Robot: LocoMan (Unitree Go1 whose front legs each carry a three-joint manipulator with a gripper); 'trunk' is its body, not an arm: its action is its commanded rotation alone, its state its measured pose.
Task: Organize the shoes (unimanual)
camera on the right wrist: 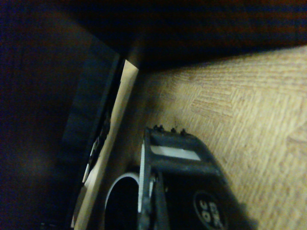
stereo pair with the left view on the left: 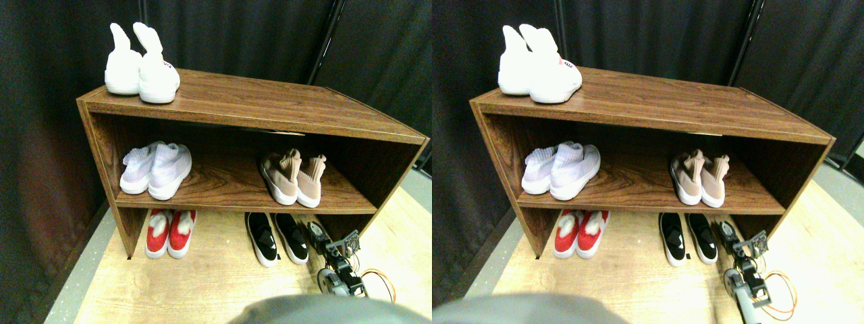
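Note:
The shoes (stereo pair with the left view on the left: 293, 179), a beige-tan knit pair with white soles, stand side by side on the right of the rack's middle shelf (stereo pair with the left view on the left: 229, 192), heels toward me. My right gripper (stereo pair with the left view on the left: 335, 244) is low over the floor below that shelf, just right of the black pair, and holds nothing that I can see. In the wrist view my gripper (camera on the right wrist: 158, 191) shows as a dark jaw frame over the wooden floor (camera on the right wrist: 240, 105). Beside it a dark rounded shape with a white edge (camera on the right wrist: 117, 191) shows, and the shoes are out of view there.
A white high-collared pair (stereo pair with the left view on the left: 142, 67) stands on the rack's top. A pale lilac pair (stereo pair with the left view on the left: 156, 169) sits at the middle shelf's left. On the floor under the rack are a red pair (stereo pair with the left view on the left: 170, 231) and a black pair (stereo pair with the left view on the left: 277, 237). Dark curtains hang behind.

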